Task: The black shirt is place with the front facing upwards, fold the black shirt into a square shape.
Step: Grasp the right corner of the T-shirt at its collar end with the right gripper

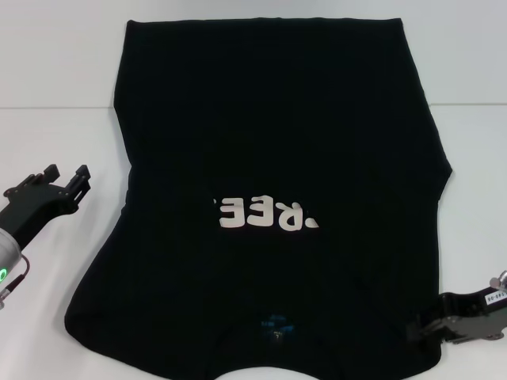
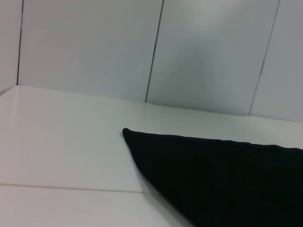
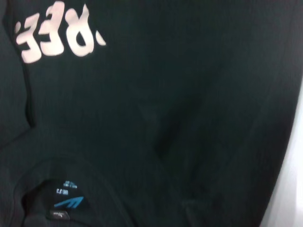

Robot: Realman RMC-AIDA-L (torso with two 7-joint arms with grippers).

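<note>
Left end effector (image 1: 67,184) hangs released over bare table (image 1: 55,127), just off the shirt's (image 1: 269,119) edge. Shirt lies flat between both end effectors, print up. Right end effector (image 1: 428,328) sits at the shirt's near corner; grip hard to tell.

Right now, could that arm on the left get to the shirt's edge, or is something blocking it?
Probably yes. The left gripper hangs over bare table beside the black shirt, fingers open, with nothing between it and the cloth's nearest edge.
</note>
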